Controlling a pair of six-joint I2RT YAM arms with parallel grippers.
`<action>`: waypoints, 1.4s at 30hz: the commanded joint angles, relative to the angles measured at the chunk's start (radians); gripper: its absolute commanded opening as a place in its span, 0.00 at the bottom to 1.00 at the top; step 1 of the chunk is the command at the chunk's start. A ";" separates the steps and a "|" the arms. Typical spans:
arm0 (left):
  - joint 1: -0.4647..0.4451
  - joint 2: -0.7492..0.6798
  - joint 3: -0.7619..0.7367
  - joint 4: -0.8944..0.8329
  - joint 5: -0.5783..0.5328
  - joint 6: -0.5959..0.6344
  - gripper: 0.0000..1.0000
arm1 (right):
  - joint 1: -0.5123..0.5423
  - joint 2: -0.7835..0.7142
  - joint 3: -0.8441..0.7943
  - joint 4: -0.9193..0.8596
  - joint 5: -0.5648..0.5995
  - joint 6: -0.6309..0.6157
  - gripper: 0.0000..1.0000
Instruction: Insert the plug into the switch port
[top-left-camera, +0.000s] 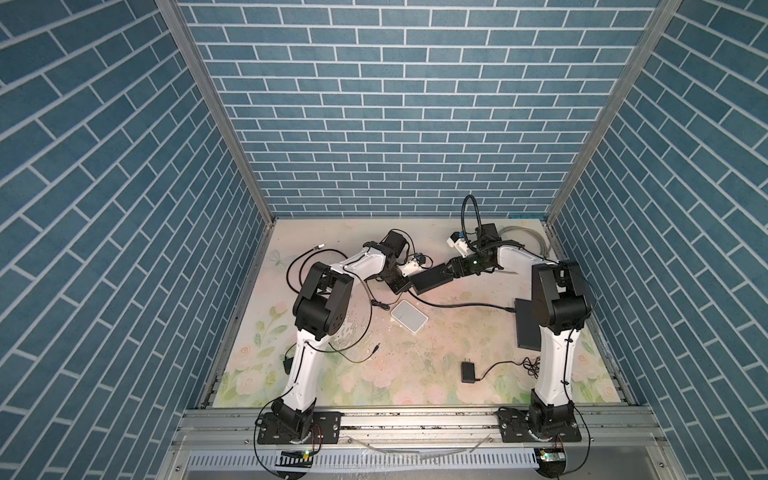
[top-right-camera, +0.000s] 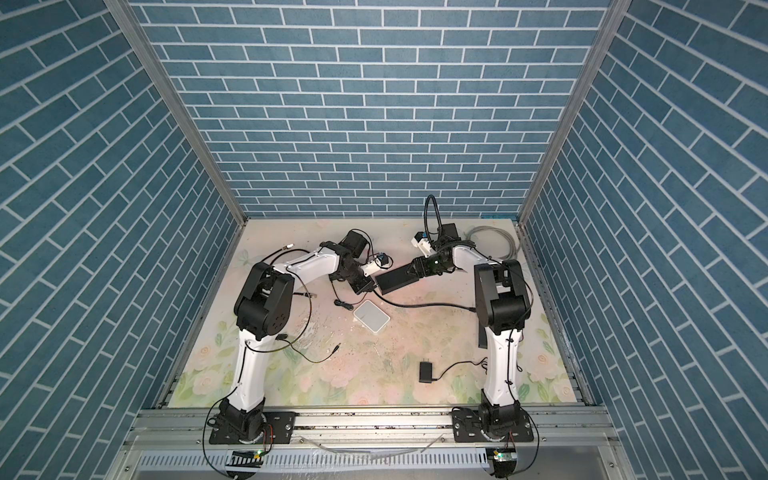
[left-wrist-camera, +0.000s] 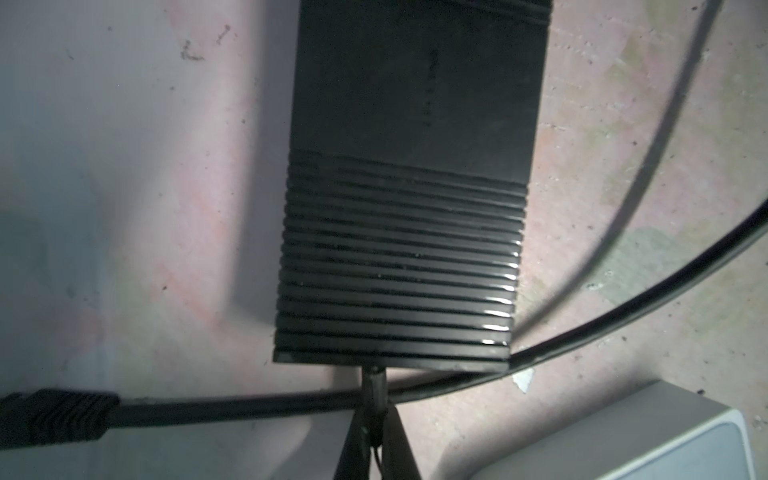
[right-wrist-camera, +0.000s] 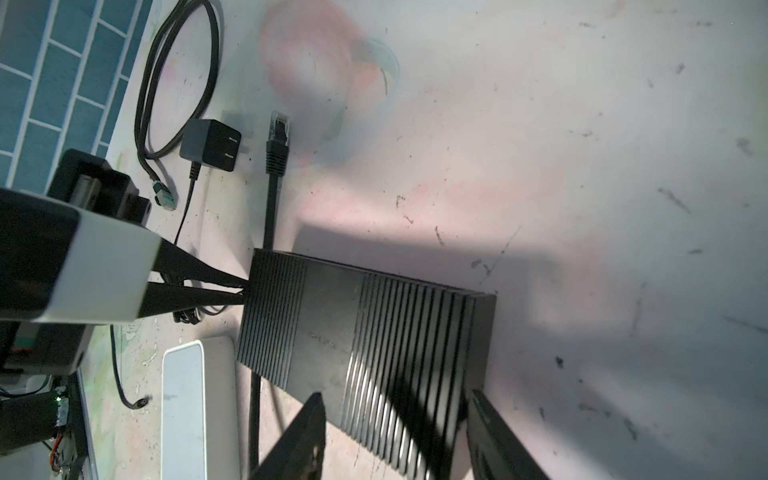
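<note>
At switch (left-wrist-camera: 409, 187) edge, plug (left-wrist-camera: 374, 384): left wrist view only.

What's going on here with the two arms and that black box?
The right gripper grips one end of the black switch, steadying it. The left gripper, shut on the small plug, has the plug's tip against the switch's opposite end. Whether it is seated in the port cannot be told. A white box lies nearby.
</note>
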 joint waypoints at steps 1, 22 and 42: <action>-0.026 -0.006 0.040 0.013 0.081 0.057 0.00 | 0.049 0.025 0.048 -0.092 -0.068 -0.092 0.55; -0.022 0.020 0.086 -0.070 0.008 0.086 0.00 | -0.015 -0.027 0.026 0.020 0.003 -0.025 0.62; -0.023 0.035 0.084 -0.053 0.022 0.084 0.00 | -0.007 0.059 0.061 -0.041 -0.015 -0.052 0.60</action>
